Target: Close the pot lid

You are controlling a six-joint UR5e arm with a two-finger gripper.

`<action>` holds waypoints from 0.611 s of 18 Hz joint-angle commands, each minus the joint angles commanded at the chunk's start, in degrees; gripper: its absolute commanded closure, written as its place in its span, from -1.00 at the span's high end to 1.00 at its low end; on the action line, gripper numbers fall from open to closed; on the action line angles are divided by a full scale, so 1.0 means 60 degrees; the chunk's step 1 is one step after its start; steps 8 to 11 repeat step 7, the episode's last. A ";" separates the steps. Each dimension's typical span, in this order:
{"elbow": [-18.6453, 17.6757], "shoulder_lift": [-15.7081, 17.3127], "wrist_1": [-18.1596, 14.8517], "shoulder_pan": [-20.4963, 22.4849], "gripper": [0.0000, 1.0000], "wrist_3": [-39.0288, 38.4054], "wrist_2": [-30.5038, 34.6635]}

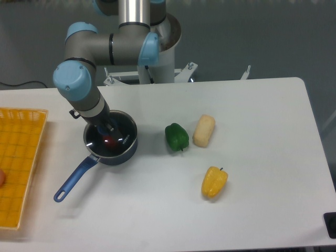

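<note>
The dark blue pot (118, 154) stands on the white table left of centre. Its long blue handle (73, 181) points toward the front left. The glass lid (125, 137) lies over the pot's mouth, with glints on the glass. Something red (110, 140) shows through it inside the pot. My gripper (107, 129) reaches down from the back left onto the middle of the lid. It hides the blue knob. The fingers are dark against the dark pot, so I cannot tell whether they grip the knob.
A green pepper (177, 136) and a pale cream block (203, 130) lie right of the pot. A yellow pepper (214, 181) lies nearer the front. An orange mesh basket (18, 157) fills the left edge. The arm's base (157, 58) stands behind the pot.
</note>
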 joint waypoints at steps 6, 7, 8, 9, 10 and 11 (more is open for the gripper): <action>0.0543 -0.0102 0.0029 0.0132 1.00 0.0044 -0.0044; 0.0543 -0.0132 0.0044 0.0146 1.00 -0.0014 -0.0029; 0.0543 -0.0132 0.0044 0.0146 1.00 -0.0014 -0.0029; 0.0543 -0.0132 0.0044 0.0146 1.00 -0.0014 -0.0029; 0.0543 -0.0132 0.0044 0.0146 1.00 -0.0014 -0.0029; 0.0543 -0.0132 0.0044 0.0146 1.00 -0.0014 -0.0029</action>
